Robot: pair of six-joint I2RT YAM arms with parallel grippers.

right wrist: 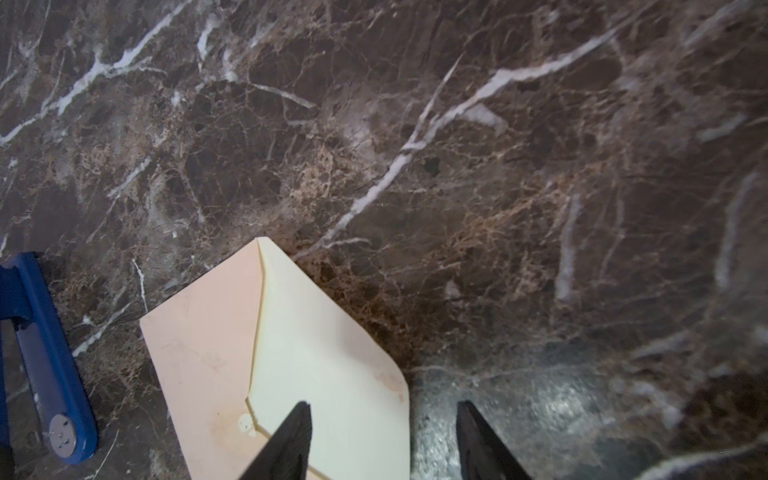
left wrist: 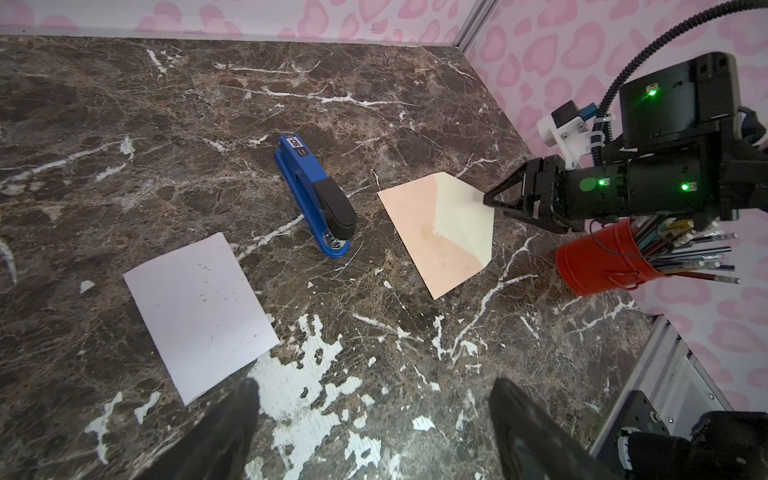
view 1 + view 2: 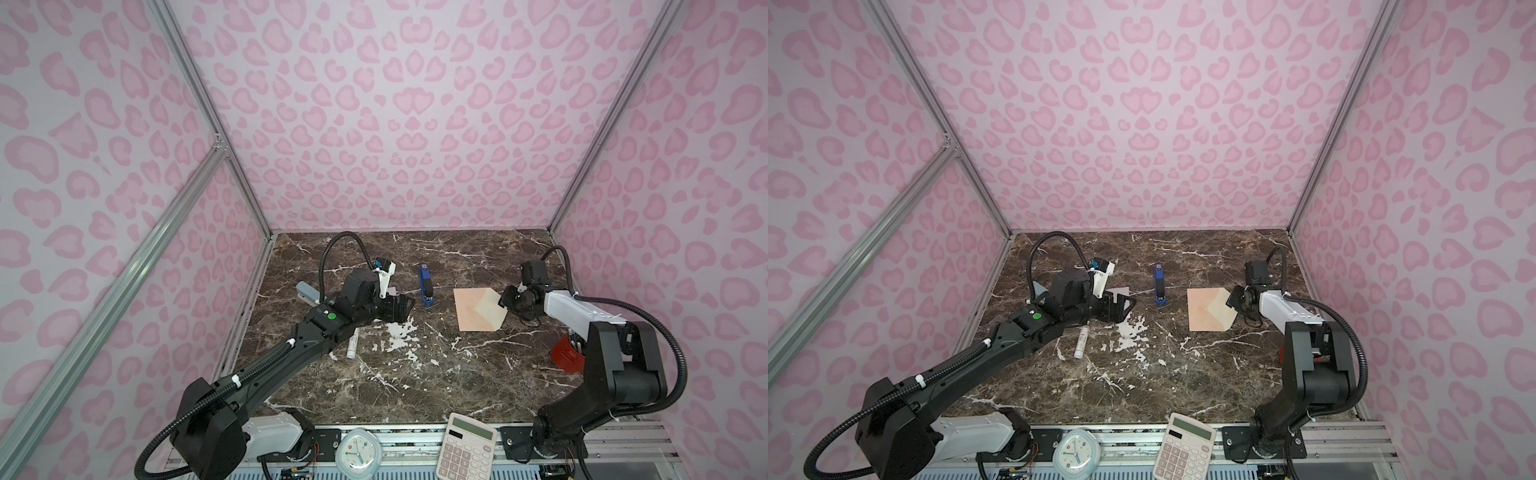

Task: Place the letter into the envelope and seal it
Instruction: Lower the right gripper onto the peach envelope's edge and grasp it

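The envelope (image 3: 471, 311) (image 3: 1202, 311) lies flat right of centre on the marble table, peach, its pointed flap (image 1: 332, 357) folded open with the cream inside up. My right gripper (image 3: 505, 301) (image 1: 383, 405) is open low over the flap's tip, one finger above the flap and the other above bare table. The letter (image 2: 199, 307) is a pale sheet with small dark specks, flat on the table left of the stapler. My left gripper (image 3: 405, 307) (image 2: 374, 384) hangs open beside the letter, nothing between its fingers. In the top views this gripper hides most of the letter.
A blue stapler (image 3: 424, 286) (image 2: 320, 199) lies between letter and envelope. A red cup of pens (image 3: 567, 353) (image 2: 602, 262) stands by the right arm. A white marker (image 3: 352, 345) and a grey object (image 3: 307, 291) lie at left. A calculator (image 3: 467, 446) and clock (image 3: 357, 451) sit on the front rail.
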